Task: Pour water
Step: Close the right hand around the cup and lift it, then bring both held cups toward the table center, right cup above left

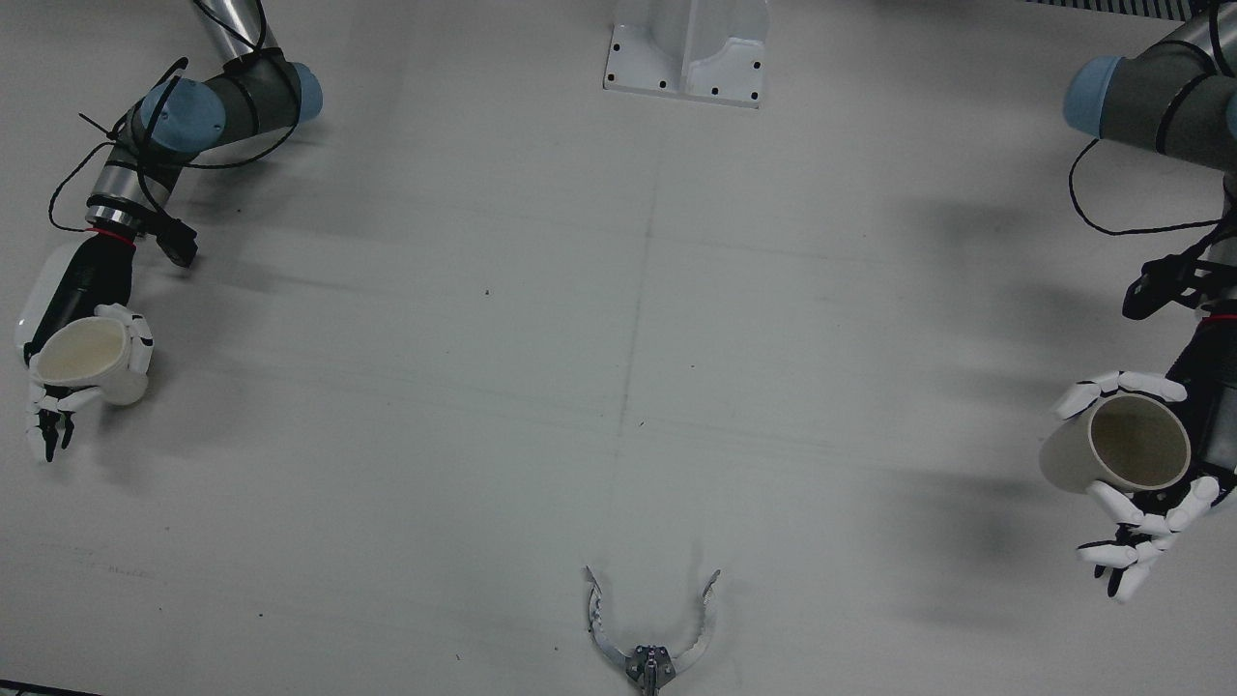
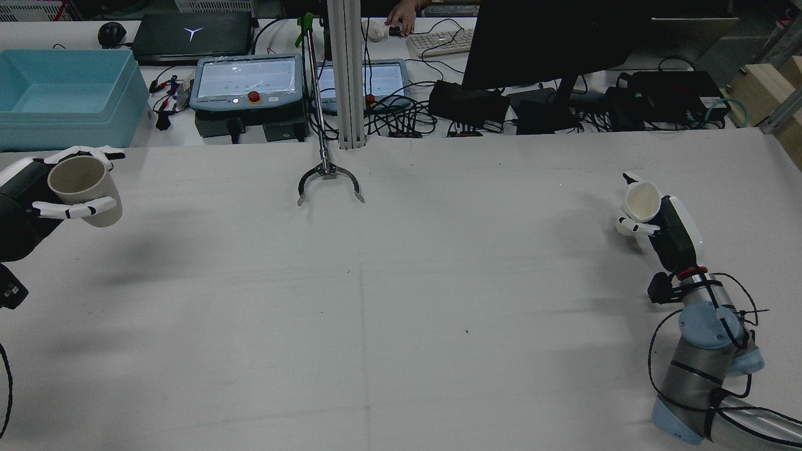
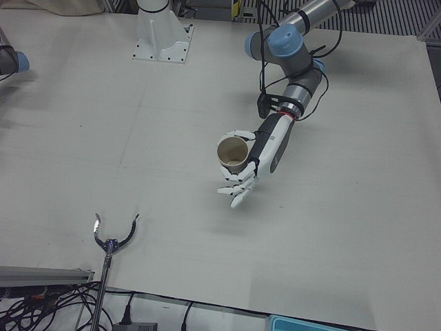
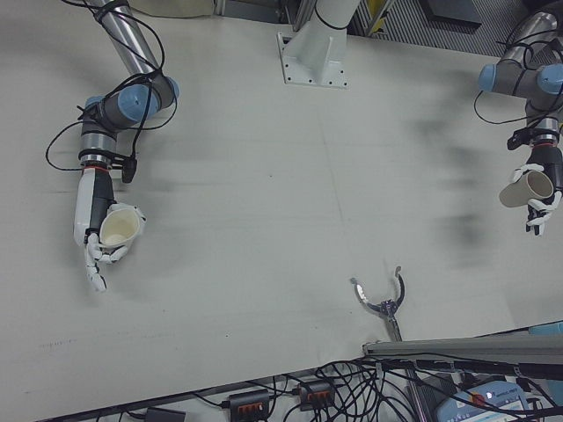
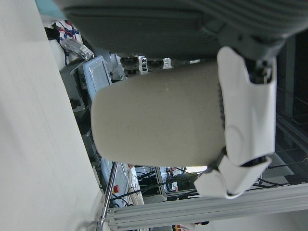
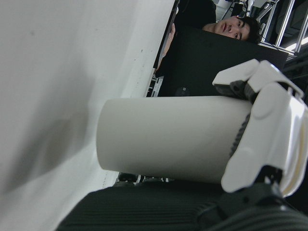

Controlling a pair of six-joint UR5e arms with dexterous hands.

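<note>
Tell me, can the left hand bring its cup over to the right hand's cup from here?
Probably yes: the left hand and its cup face bare table up to the white cup in the right hand, though they're at opposite edges.

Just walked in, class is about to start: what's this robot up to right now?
It's set up for pouring. The left hand holds a beige cup and the right hand holds a white cup, each lifted near opposite ends of the table. The cups are far apart, so nothing is being poured yet. A metal grabber tool lies at the operators' edge, untouched.
</note>
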